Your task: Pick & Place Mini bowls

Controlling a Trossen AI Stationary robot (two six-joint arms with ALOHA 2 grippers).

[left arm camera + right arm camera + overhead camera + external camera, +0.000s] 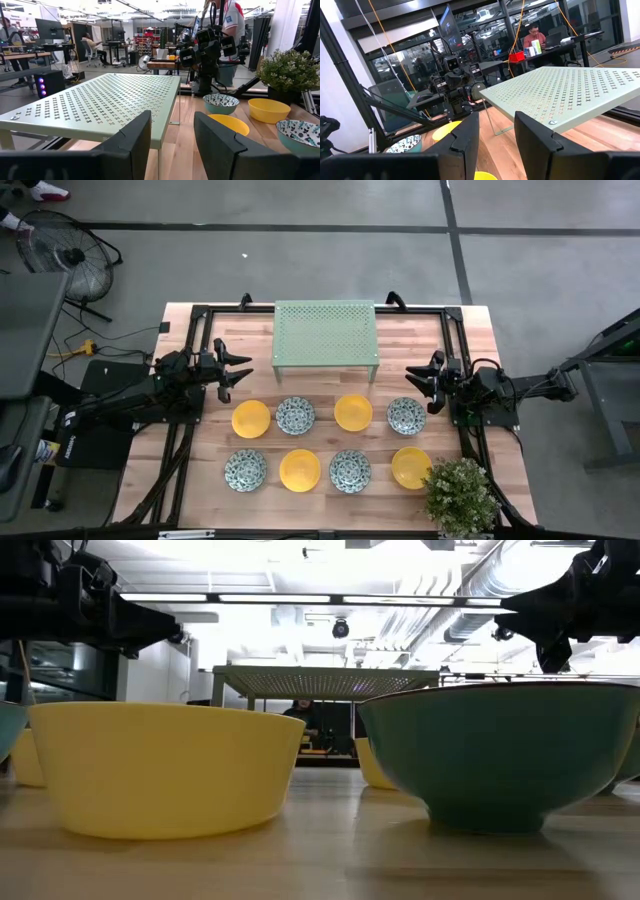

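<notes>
Eight mini bowls stand on their bases in two rows on the wooden table. In the far row a yellow bowl (pixel 251 418), a patterned bowl (pixel 295 415), a yellow bowl (pixel 353 412) and a patterned bowl (pixel 406 415) follow one another. In the near row come a patterned bowl (pixel 245 470), a yellow one (pixel 300 470), a patterned one (pixel 350 471) and a yellow one (pixel 411 467). My left gripper (pixel 242 370) (pixel 172 120) hovers open at the table's left, above and left of the far row. My right gripper (pixel 412 380) (pixel 496 117) hovers open at the table's right, just beyond the far row's last patterned bowl.
A pale green perforated rack (pixel 325 335) stands on legs at the table's far middle, between the two grippers. A potted plant (pixel 460 495) sits at the near right corner. In the low view a yellow bowl (pixel 165 770) and a teal bowl (pixel 500 755) stand closest. People show in the room beyond.
</notes>
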